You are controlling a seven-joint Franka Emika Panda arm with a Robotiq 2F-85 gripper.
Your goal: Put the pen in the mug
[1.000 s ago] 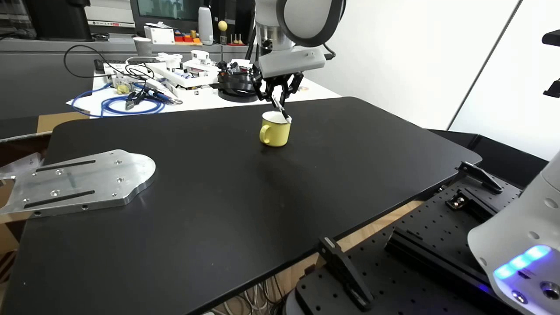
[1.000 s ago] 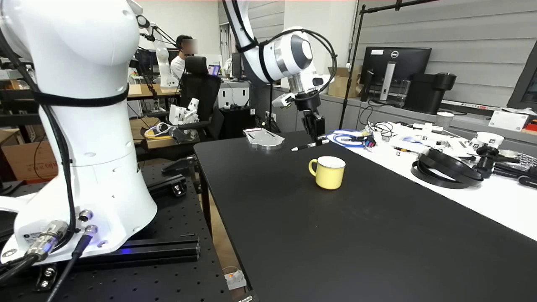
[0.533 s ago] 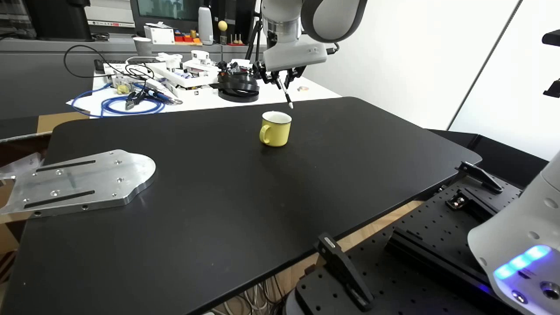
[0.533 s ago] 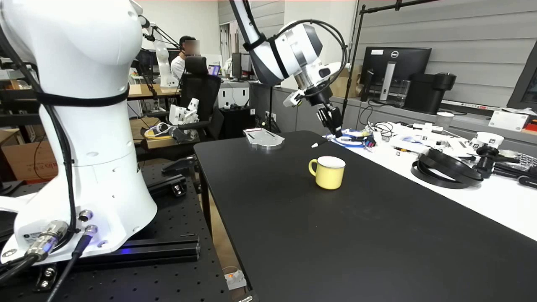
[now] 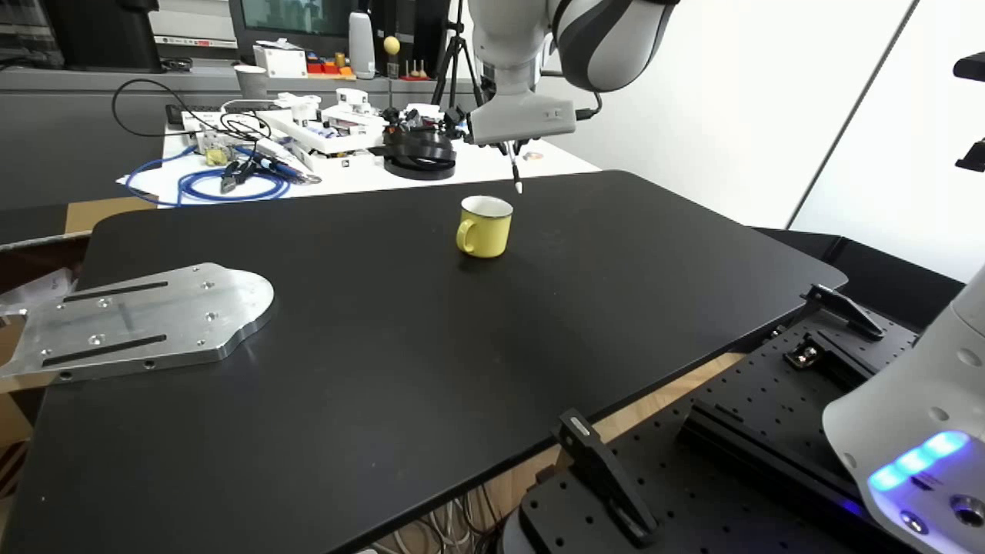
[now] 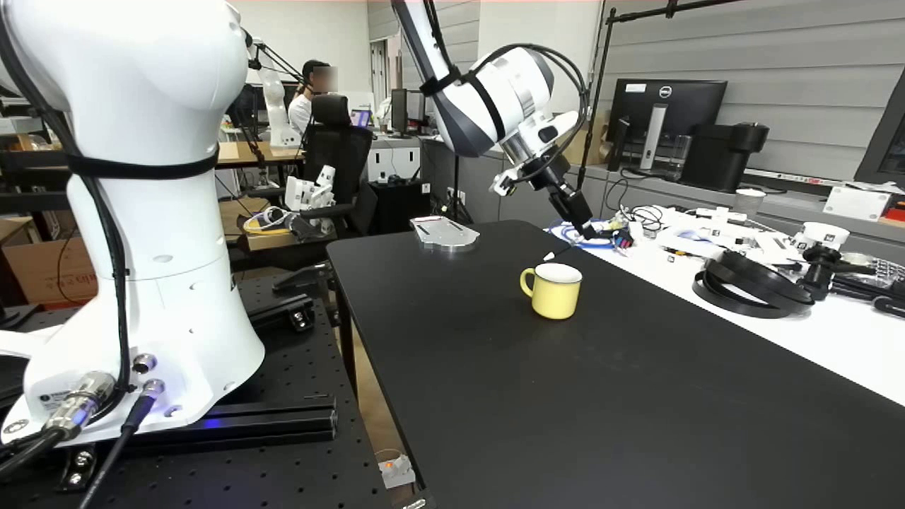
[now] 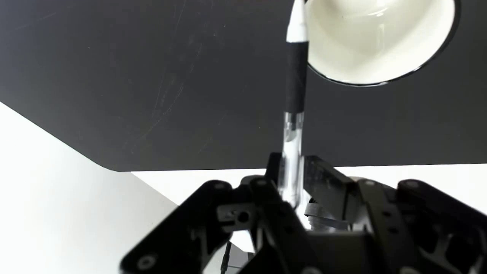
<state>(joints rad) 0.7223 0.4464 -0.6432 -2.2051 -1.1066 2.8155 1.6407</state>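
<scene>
The yellow mug [image 5: 492,237] stands upright on the black table; it also shows in an exterior view [image 6: 556,298]. The wrist view shows its light inside [image 7: 374,47] at the upper right. My gripper [image 7: 291,171] is shut on the pen [image 7: 296,78] at its clear end. The pen's dark part and white tip stick out past the fingers, tilted, and the tip overlaps the mug's left rim in the wrist view. In both exterior views the pen [image 5: 516,173] [image 6: 558,252] is beyond the mug, apart from it. The fingers [image 6: 587,227] are largely hidden in an exterior view.
A silver metal plate [image 5: 165,312] lies on the black table [image 5: 369,369]. A white table [image 6: 679,297] adjoins it, with dark round straps [image 6: 749,283], cables [image 5: 231,181] and white parts on it.
My gripper has moved away from over the mug toward the white table and tilted more, carrying the pen. The pen now points more steeply down in an exterior view. The mug has not moved.
</scene>
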